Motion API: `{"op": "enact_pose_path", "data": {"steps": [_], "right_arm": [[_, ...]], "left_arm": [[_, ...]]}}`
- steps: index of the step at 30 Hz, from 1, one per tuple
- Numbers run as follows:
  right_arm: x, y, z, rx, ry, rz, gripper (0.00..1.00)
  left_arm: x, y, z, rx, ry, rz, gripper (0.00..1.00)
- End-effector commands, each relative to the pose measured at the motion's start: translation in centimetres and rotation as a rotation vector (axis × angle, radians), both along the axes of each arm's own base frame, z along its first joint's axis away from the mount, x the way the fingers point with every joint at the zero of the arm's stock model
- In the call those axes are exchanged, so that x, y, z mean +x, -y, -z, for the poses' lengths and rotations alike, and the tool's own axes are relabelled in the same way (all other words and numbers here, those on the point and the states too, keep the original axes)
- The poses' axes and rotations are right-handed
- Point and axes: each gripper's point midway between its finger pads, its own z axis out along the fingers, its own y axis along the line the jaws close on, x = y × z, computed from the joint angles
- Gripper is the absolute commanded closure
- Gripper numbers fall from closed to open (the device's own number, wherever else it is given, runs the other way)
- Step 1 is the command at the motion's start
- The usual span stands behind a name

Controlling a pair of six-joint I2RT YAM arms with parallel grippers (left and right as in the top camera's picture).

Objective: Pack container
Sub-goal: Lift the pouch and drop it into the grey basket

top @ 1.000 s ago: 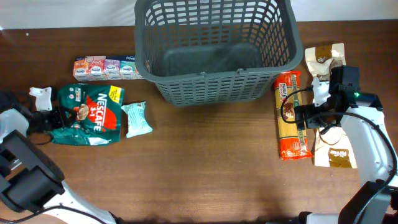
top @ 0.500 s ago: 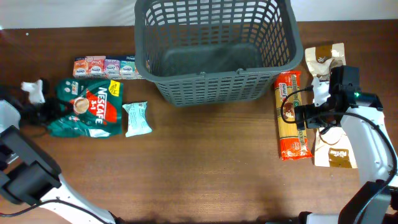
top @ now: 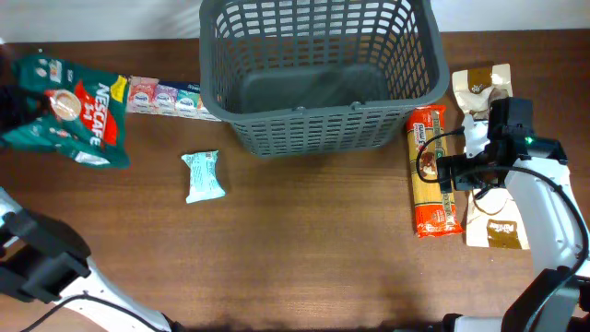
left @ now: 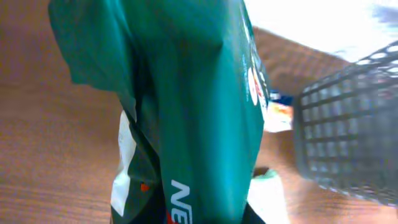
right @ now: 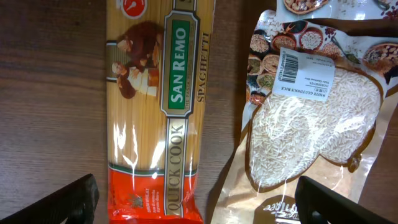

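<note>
Container unmoved; Nescafe bag, earlier on table, now aloft, gripped by left hand; right hand still open.

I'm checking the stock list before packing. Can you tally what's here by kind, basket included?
Grey basket: 1
Coffee bag: 1
Small teal packet: 1
Spaghetti pack: 1
Grain pouches: 2
Row of small cartons: 1, partly hidden
Total: 7
</note>
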Motion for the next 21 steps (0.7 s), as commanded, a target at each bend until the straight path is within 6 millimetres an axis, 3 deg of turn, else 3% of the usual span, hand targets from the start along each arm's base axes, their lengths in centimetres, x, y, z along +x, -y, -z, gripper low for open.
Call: {"op": "enact_pose_path", "data": {"steps": [1,12,15,21], "right_arm": [[0.7,0.2,-0.5,0.004,0.020,-0.002,0.01],[0.7,0.2,-0.5,0.004,0.020,-0.002,0.01],[0.7,0.2,-0.5,0.004,0.020,-0.002,0.01],[0.7,0.2,-0.5,0.004,0.020,-0.001,0.01]], "left_arm": [[0.8,3.6,-7.2,0.018,0.170,0.085,0.98],[-1.0,15.4,-21.7,0.299,0.553,0.336,0.98],[-1.8,19.2,-24.1,0.393,0.666,0.452,0.98],[-2.3,25.1,-26.5,0.445,0.802,0.604,0.98]]}}
